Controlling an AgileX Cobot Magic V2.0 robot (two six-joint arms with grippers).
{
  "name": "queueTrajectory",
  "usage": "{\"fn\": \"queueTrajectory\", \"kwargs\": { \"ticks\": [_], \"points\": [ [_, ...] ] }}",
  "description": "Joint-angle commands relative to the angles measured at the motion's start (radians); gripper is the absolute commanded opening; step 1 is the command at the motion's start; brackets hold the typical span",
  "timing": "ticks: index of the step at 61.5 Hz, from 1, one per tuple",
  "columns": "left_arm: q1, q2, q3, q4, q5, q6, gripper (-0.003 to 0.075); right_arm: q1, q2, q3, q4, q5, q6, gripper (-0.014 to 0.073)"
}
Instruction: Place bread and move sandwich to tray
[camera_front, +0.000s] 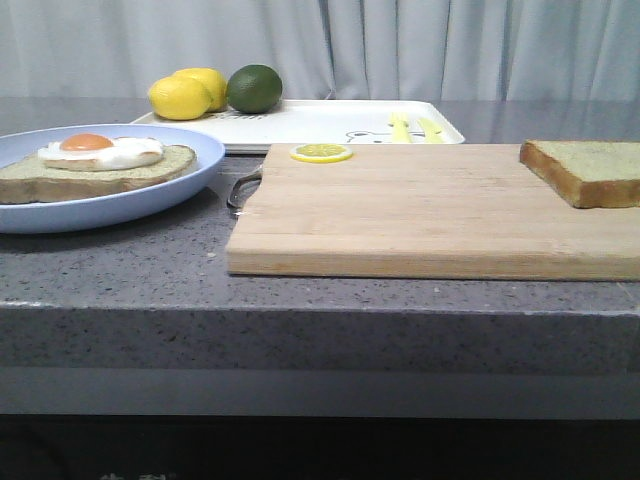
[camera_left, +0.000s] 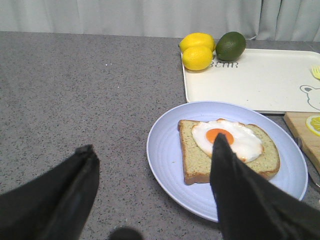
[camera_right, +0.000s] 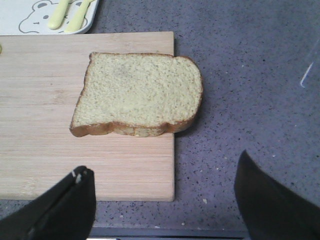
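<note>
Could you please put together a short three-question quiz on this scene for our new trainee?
1. True or false: the bread lies wholly on the cutting board.
2. Multiple choice: what lies on the egg-topped sandwich's blue plate besides the sandwich? A) a lemon slice B) a lime C) nothing else
3. Fill in: the two lemons and the lime sit at the tray's ____ end in the front view.

Key:
1. False; one edge overhangs the board onto the grey counter.
2. C
3. left

Both the left pincer and right pincer are open and empty.
</note>
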Motion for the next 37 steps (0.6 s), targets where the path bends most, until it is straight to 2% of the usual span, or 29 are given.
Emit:
{"fn": "queueTrajectory", "kwargs": {
  "ticks": [1, 11, 24, 33, 37],
  "points": [
    [-0.001, 0.012, -0.027, 0.002, -0.083, -0.005, 0.0491, -0.006, 0.013, -0.037, 0.006, -0.06, -0.008, 0.0593],
    [-0.001, 0.012, -0.027, 0.002, -0.083, -0.005, 0.0491, -0.006, 0.084, -0.117, 0.006, 0.032, 0.004, 0.0593],
    [-0.001, 0.012, -0.027, 0.004, -0.083, -0.005, 0.0491, -0.026, 0.278, -0.285, 0.006, 0.208, 0.004, 0.0593],
    [-0.001, 0.012, -0.027, 0.008, -0.083, -0.005, 0.0491, -0.127, 0.413, -0.39, 0.014, 0.292, 0.004, 0.0593],
    [-0.001, 0.012, -0.027, 0.008, -0.083, -0.005, 0.0491, -0.212, 0.483, -0.432, 0.049, 0.331, -0.009, 0.0593]
  ]
}}
